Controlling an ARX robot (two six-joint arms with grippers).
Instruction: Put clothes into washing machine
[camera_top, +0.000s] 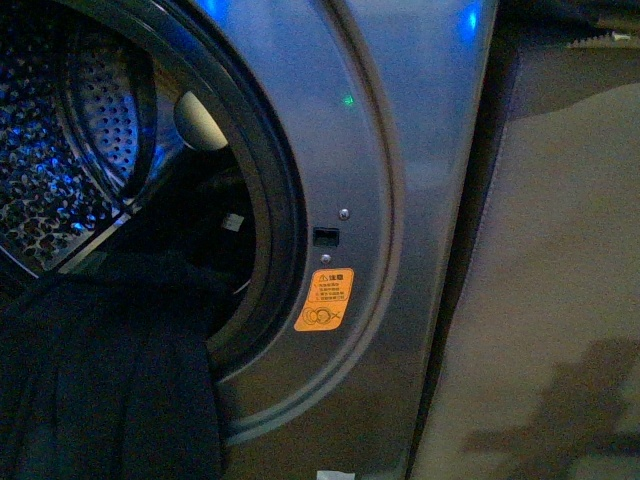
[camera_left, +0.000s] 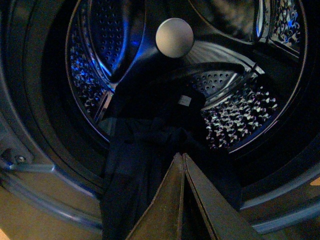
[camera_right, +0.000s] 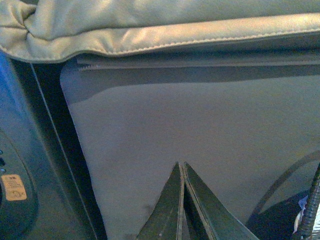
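Note:
The grey washing machine (camera_top: 400, 150) fills the front view, its round porthole open on the steel drum (camera_top: 60, 130). The dark navy clothes (camera_top: 110, 380) drape over the black gasket at the lower left and hang down outside. In the left wrist view the clothes (camera_left: 145, 150) lie across the porthole's lower rim, partly inside the drum (camera_left: 235, 115), with a small white tag (camera_left: 184, 100) showing. My left gripper (camera_left: 182, 156) is shut and empty in front of the clothes at the porthole's mouth. My right gripper (camera_right: 181, 165) is shut and empty, facing a flat beige panel (camera_right: 200, 115) beside the machine.
An orange warning sticker (camera_top: 324, 299) and a door latch slot (camera_top: 326, 236) sit right of the porthole. A beige panel (camera_top: 560, 280) stands right of the machine. A beige leathery cushion (camera_right: 125, 25) lies above the panel. A round pale knob (camera_left: 174, 37) sits at the drum's back.

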